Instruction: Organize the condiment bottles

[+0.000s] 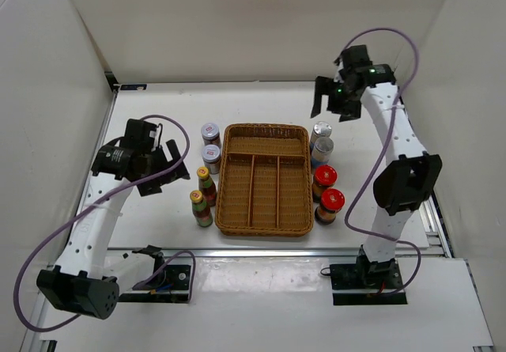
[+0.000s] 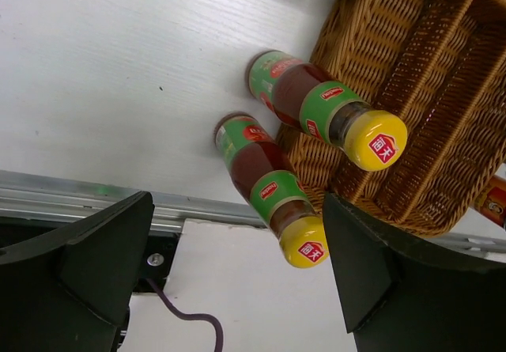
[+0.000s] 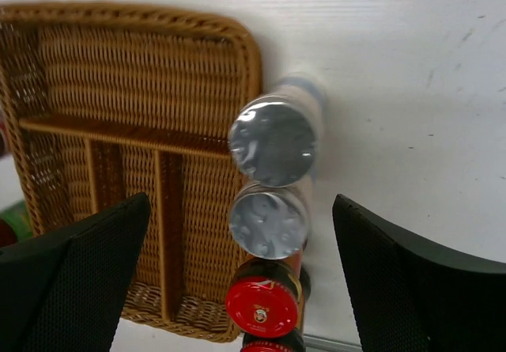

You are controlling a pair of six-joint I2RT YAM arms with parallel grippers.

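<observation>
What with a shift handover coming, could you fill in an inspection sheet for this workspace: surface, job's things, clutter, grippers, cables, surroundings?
Surface: white table, faint scuffs.
Job's things: short jars and yellow-capped bottles upright left of the wicker tray; silver-capped bottles and red-capped bottles upright right of it; tray compartments empty.
Clutter: nothing seen.
Grippers: left gripper and right gripper, jaws open, holding nothing.
Cables: purple cables loop along both arms.
Surroundings: white walls on three sides.

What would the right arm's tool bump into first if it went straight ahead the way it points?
Most likely the small silver-capped bottle standing farther from the red-capped bottles: its lid sits nearly centred ahead of the open right tool, though depth is unclear.
</observation>
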